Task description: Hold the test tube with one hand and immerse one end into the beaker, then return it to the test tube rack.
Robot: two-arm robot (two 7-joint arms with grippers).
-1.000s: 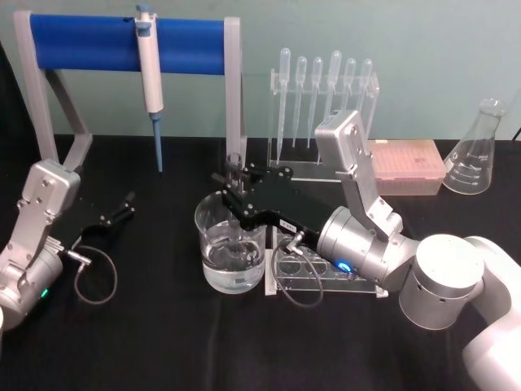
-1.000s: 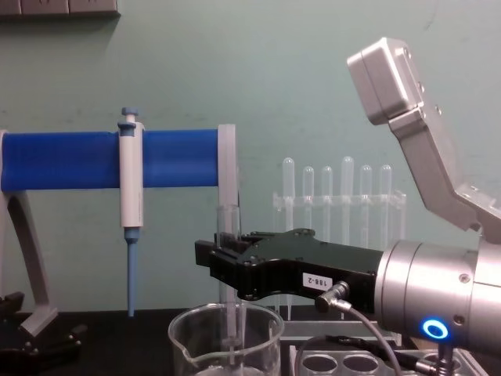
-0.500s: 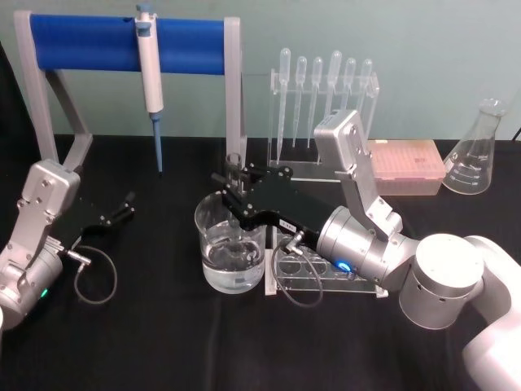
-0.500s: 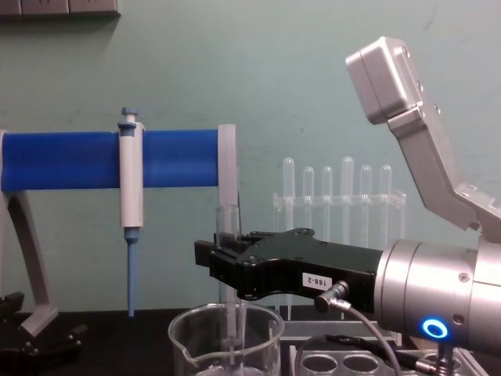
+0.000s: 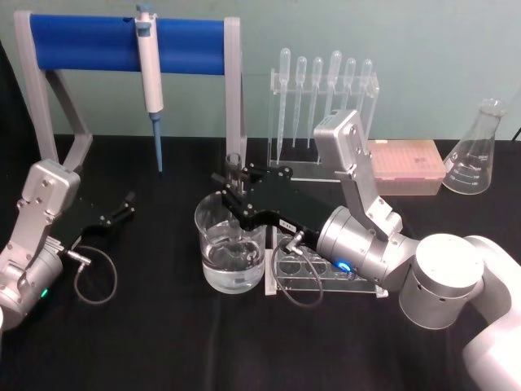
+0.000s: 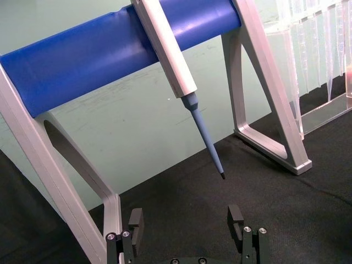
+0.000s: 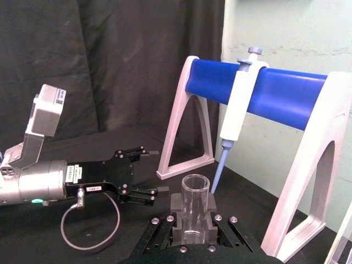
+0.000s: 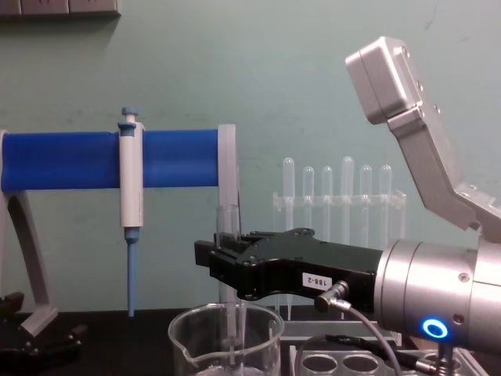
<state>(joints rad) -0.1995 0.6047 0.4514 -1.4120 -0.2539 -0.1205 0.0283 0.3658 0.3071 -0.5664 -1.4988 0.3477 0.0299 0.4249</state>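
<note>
My right gripper (image 5: 231, 186) is shut on the test tube (image 5: 234, 165) and holds it upright over the beaker (image 5: 208, 244). The beaker is clear glass and partly filled with water. In the chest view the test tube (image 8: 228, 221) rises above the black gripper (image 8: 224, 262) and its lower end reaches down inside the beaker (image 8: 190, 345). How deep it sits in the water I cannot tell. The right wrist view looks down on the tube's open rim (image 7: 195, 190) between the jaws. My left gripper (image 5: 122, 208) rests open on the table at the left, its fingers (image 6: 235, 215) spread.
A blue-barred stand (image 5: 122, 42) with a white-and-blue pipette (image 5: 150, 73) stands behind the beaker. A rack of plastic pipettes (image 5: 324, 98), a pink tip box (image 5: 404, 165) and a conical flask (image 5: 478, 151) line the back right. A clear holed rack (image 5: 305, 273) sits under my right wrist.
</note>
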